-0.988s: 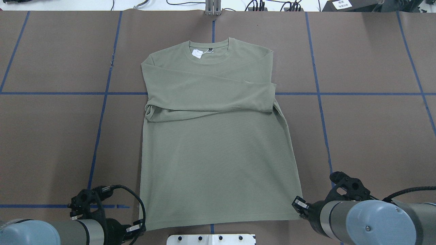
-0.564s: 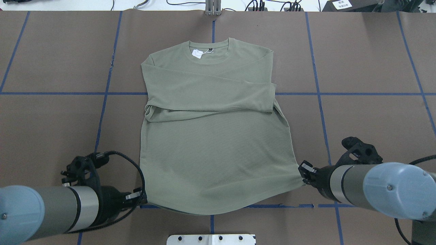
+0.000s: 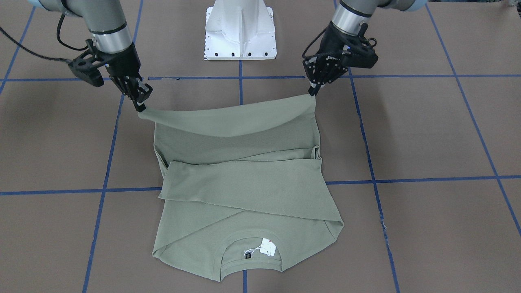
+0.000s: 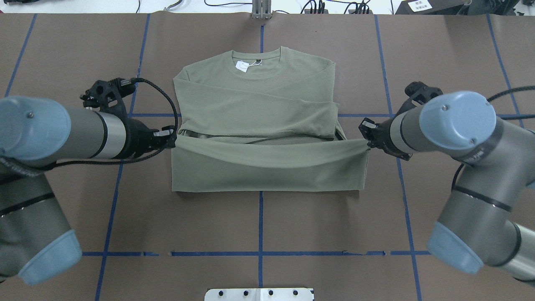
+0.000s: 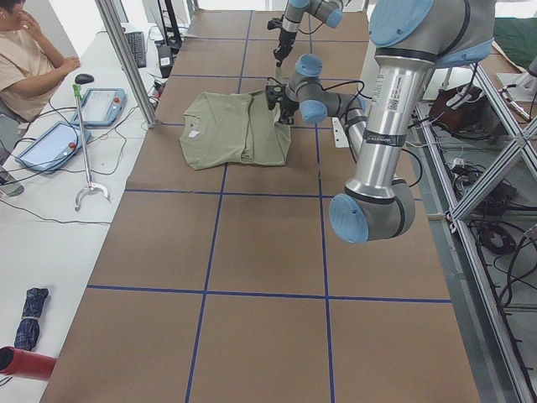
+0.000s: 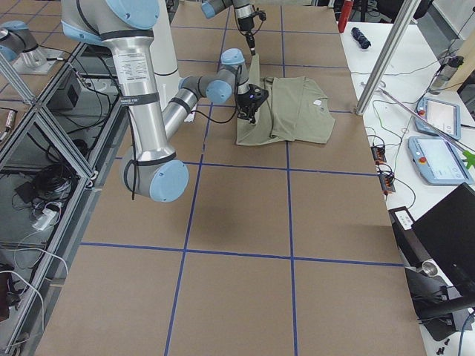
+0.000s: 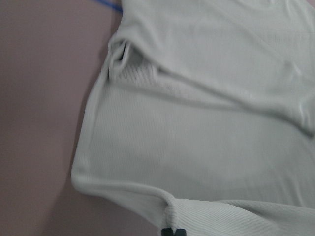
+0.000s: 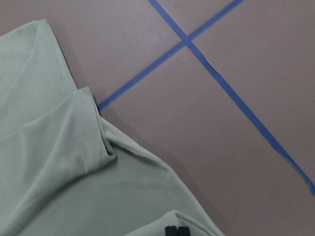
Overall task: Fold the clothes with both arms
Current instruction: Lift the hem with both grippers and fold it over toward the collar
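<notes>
The pale sage-green shirt [image 4: 259, 100] lies flat, collar away from the robot, both sleeves folded across the chest and a white hang tag [image 4: 242, 65] at the neck. Its bottom hem [image 4: 267, 156] is lifted and doubled back over the lower body, sagging between the two grippers. My left gripper [image 4: 172, 142] is shut on the hem's left corner, and my right gripper [image 4: 368, 144] is shut on the right corner. In the front-facing view the left gripper [image 3: 311, 92] and right gripper [image 3: 140, 108] hold the hem above the table. The left wrist view looks down on the shirt body [image 7: 197, 123].
The brown table cover [image 4: 459, 188] carries blue tape lines [image 4: 259, 253]. The white pedestal base [image 3: 240, 32] stands at the near edge. A metal post [image 4: 261, 10] and cables sit at the far edge. A person [image 5: 25, 59] sits at a side table with tablets [image 5: 101, 105].
Both grippers have carried the hem corners up and away from the near edge toward the collar. The shirt's lower part is now doubled over, with a fold line across the body.
</notes>
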`<state>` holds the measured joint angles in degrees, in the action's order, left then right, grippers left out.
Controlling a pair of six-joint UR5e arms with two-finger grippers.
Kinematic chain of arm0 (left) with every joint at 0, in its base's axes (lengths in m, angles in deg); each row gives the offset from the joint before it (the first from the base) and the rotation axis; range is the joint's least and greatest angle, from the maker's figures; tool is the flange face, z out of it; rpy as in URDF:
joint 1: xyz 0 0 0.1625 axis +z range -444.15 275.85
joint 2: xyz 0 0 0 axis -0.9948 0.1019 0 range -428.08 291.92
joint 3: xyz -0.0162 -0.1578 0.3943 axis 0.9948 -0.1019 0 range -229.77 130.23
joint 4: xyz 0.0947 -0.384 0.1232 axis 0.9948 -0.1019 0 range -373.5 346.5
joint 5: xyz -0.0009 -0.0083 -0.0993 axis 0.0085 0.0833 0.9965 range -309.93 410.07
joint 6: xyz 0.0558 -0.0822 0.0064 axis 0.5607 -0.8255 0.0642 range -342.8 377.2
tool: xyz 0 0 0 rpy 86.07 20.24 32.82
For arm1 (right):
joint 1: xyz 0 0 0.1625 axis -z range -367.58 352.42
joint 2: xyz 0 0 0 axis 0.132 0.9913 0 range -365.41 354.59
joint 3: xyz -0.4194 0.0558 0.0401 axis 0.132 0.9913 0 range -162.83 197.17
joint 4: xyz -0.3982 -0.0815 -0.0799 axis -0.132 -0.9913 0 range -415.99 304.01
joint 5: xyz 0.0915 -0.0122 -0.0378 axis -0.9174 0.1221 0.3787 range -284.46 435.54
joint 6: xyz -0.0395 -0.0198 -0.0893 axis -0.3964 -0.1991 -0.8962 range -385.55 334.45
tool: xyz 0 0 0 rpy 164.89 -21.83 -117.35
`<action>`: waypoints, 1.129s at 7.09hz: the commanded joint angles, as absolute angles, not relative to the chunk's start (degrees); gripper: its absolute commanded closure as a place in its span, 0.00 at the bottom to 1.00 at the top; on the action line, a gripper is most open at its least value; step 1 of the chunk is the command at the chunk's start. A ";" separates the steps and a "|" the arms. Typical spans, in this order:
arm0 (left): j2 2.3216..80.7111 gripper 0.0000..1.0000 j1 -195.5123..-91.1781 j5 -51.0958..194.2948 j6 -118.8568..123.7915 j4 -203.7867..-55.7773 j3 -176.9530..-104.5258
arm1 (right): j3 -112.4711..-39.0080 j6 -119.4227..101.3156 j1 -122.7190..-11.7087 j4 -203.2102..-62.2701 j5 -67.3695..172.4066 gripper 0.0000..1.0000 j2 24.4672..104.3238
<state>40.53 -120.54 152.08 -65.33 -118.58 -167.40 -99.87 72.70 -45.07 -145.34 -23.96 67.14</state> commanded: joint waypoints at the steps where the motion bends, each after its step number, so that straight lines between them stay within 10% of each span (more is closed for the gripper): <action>1: 45.02 1.00 -127.72 152.81 -59.19 -125.42 -154.60 | -83.54 61.24 -52.82 -144.85 -25.53 1.00 56.16; 5: 53.45 1.00 -132.65 152.11 -56.91 -145.74 -127.87 | -55.13 56.89 -56.98 -134.25 -25.53 1.00 40.49; 8: 56.29 1.00 -132.58 150.00 -56.89 -149.19 -122.11 | -45.96 56.97 -56.71 -128.98 -25.62 1.00 36.08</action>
<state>55.75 -132.53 150.46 -56.96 -147.52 -124.02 -49.45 56.94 -56.79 -132.30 -25.61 37.19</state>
